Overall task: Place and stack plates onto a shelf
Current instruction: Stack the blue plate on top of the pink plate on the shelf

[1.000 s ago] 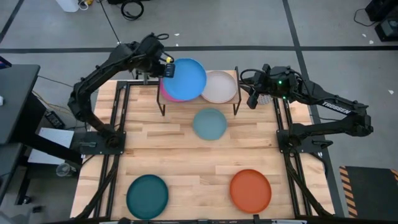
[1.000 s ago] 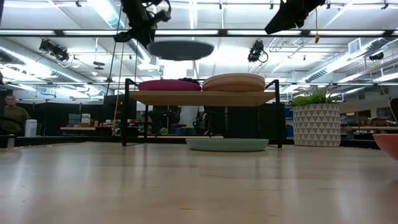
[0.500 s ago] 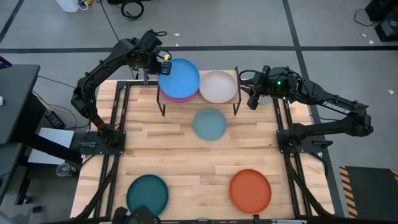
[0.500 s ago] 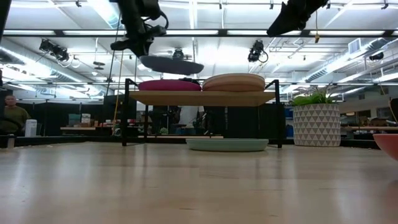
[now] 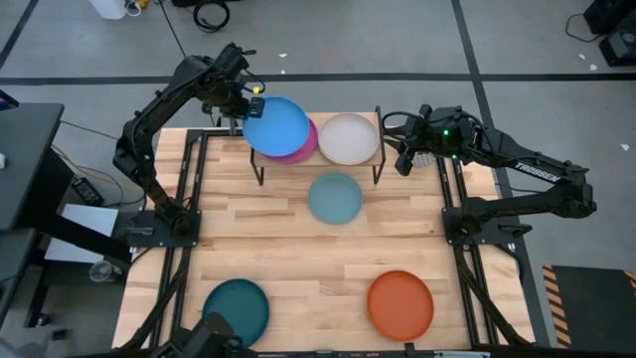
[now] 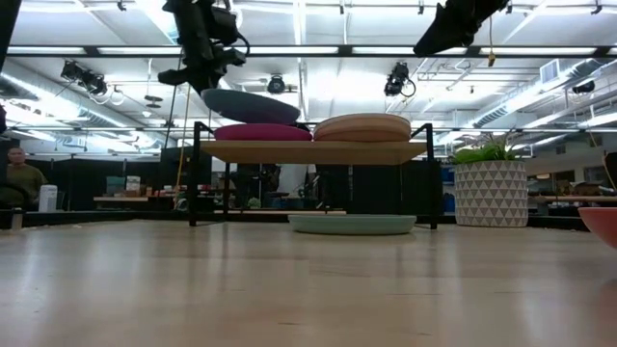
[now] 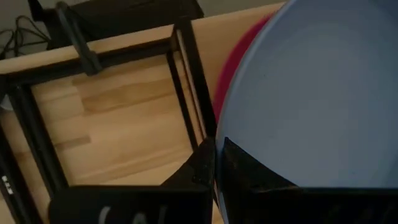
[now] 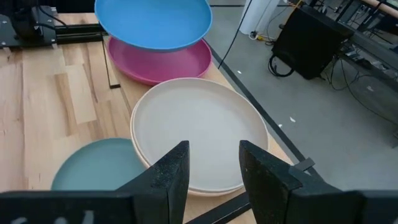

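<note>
Left gripper (image 5: 250,102) has the bright blue plate (image 5: 276,127) clamped by its rim, tilted just above the magenta plate (image 5: 304,147) on the shelf (image 6: 308,151); right gripper (image 8: 211,163) hangs open beside it.

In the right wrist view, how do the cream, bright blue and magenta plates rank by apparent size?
1. cream plate, largest, but nearest the camera.
2. bright blue plate.
3. magenta plate, mostly covered by the blue one, so unsure.
</note>
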Available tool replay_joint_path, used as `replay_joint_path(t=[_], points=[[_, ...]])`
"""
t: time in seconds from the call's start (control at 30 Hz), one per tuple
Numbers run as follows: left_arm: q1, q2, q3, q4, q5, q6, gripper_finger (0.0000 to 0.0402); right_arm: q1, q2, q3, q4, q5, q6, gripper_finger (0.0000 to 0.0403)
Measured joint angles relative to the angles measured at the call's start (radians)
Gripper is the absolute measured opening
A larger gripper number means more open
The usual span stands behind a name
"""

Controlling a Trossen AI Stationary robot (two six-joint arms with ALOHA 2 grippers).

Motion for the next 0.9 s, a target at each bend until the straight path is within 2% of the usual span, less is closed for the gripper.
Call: replay_joint_path(t=[0.2, 0.47, 0.7, 0.9], points=[[-0.003, 0.041, 0.000, -0.049, 0.017, 0.030, 0.0019, 0.000, 0.000, 0.000, 0.000, -0.012, 0.007, 0.0146], [0.014, 0.054, 0.000, 0.004, -0.030, 0.050, 0.0020, 0.000, 0.000, 0.000, 0.000, -0.016, 0.017, 0.0146], [0.042, 0.054, 0.000, 0.008, -0.029, 0.055, 0.0020, 0.001, 0.000, 0.000, 0.000, -0.016, 0.032, 0.0146], [0.022, 0.084, 0.000, 0.015, -0.023, 0.054, 0.0020, 0.001, 0.000, 0.000, 0.000, -0.016, 0.033, 0.0146]])
